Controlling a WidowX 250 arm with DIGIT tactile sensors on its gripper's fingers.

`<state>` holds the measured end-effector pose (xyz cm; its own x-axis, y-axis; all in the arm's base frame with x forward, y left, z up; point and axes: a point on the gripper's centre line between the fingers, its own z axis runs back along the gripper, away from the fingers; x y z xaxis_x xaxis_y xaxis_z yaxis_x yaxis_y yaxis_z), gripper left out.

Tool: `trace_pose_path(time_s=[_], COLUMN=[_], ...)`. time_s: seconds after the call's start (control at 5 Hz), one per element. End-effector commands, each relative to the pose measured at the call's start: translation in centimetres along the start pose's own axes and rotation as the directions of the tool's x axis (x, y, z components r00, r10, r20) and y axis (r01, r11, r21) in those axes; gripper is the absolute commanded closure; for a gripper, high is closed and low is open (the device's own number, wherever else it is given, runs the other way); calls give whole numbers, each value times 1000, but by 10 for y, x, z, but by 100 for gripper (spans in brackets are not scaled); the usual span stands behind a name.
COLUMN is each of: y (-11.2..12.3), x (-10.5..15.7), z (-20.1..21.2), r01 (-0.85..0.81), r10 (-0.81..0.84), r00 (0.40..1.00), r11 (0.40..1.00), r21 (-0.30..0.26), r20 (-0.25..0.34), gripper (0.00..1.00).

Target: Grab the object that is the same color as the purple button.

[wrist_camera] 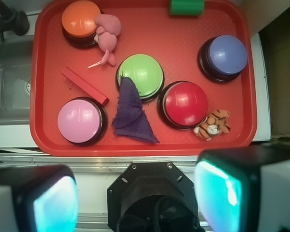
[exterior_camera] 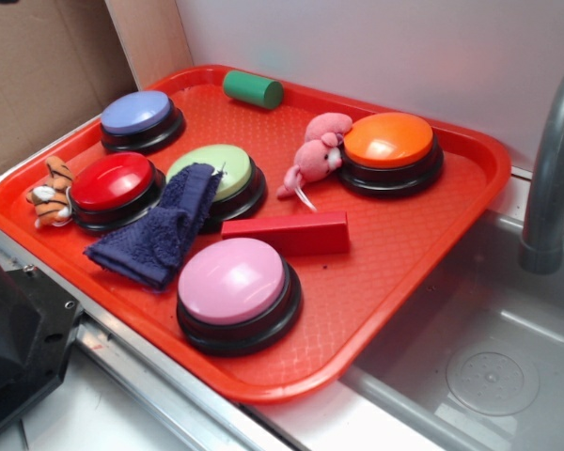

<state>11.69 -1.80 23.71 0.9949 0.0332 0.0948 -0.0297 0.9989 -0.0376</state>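
One navy towel (wrist_camera: 131, 112), narrow end on green button (wrist_camera: 144, 72), widening toward tray's front rim (wrist_camera: 135, 149)

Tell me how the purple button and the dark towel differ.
The purple button is a smooth, shiny dome on a black base; the towel is soft, fuzzy and crumpled. The button is a paler blue-purple, the towel far darker. The button stands alone near the tray's corner, while the towel drapes onto the green button. Both are purplish.
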Motion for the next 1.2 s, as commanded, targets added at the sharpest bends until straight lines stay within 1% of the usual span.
trace_pose_path(time_s=[0.0, 0.2, 0.4, 0.6, 0.8, 1.0], y=[0, 2, 1, 0, 0, 2], x=[0, -1, 0, 3, 7, 8], z=[0, -5, -13, -38, -67, -100], r01=[0, -18, -58, -118, -198, -279], r10=[0, 18, 59, 120, 198, 278], r00=[1000, 1000, 998, 993, 980, 960], r11=[1000, 1000, 998, 990, 977, 960], r21=[0, 1, -26, -83, -75, -35], r20=[0, 10, 31, 14, -2, -19], gripper=[0, 0, 0, 0, 0, 0])
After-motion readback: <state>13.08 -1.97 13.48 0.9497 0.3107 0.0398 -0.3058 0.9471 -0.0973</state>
